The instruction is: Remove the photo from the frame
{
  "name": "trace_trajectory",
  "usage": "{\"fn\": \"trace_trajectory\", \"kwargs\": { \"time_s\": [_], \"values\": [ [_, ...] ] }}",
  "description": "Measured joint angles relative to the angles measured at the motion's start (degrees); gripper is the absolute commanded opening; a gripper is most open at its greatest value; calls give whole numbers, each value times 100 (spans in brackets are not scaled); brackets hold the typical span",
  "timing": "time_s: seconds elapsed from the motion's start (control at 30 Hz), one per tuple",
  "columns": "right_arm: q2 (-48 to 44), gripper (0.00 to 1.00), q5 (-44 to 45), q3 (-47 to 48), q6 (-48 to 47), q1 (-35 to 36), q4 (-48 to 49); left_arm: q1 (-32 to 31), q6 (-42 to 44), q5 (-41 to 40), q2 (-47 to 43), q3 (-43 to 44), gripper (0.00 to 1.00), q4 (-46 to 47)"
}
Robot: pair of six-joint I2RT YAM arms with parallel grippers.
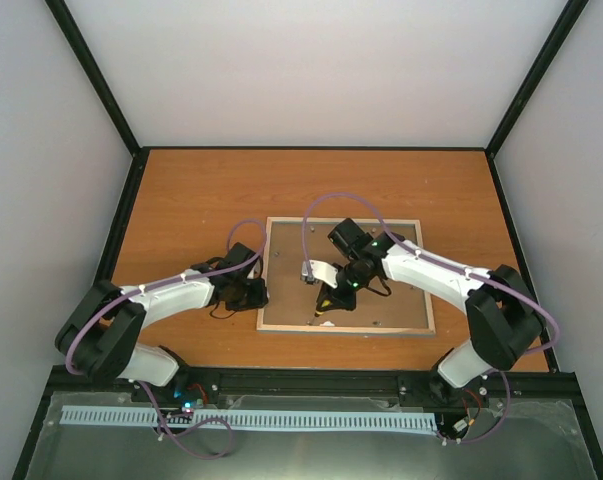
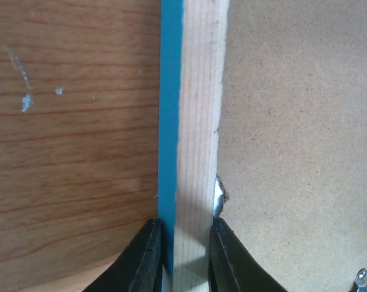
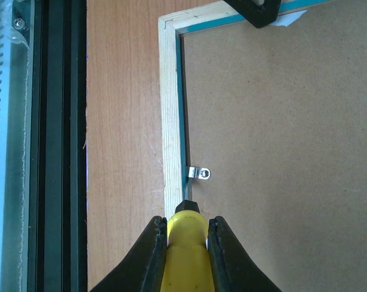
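The frame (image 1: 421,330) lies face down on the table, its brown backing board (image 1: 381,305) up. The photo is hidden under the board. My left gripper (image 1: 256,292) is shut on the frame's left rail; in the left wrist view the fingers (image 2: 143,261) clamp the pale wood and turquoise edge (image 2: 189,121). My right gripper (image 1: 331,300) is shut on a yellow-handled screwdriver (image 3: 186,249). Its blade lies along the frame's near rail (image 3: 171,109), its tip at a small metal tab (image 3: 198,174) on the backing board (image 3: 280,152).
The black rail (image 1: 311,382) and a white slotted strip (image 1: 241,420) run along the table's near edge. In the right wrist view the black rail (image 3: 55,146) is close beside the frame. Grey walls enclose the wooden table (image 1: 201,200).
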Motion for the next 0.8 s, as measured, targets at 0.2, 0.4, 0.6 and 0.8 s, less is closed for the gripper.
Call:
{"fn": "trace_trajectory", "kwargs": {
  "time_s": [0.2,0.4,0.6,0.8],
  "values": [
    [229,3,-85,197,2,28,-28,0,-2,26,0,-17,3,52],
    [328,3,-122,273,4,61,-17,0,-4,28,-9,-33,1,70],
    [330,3,-22,304,68,83,-24,0,-2,31,-9,-39,1,79],
    [330,3,424,514,210,107,-114,0,-4,42,0,-42,1,120]
  ]
}}
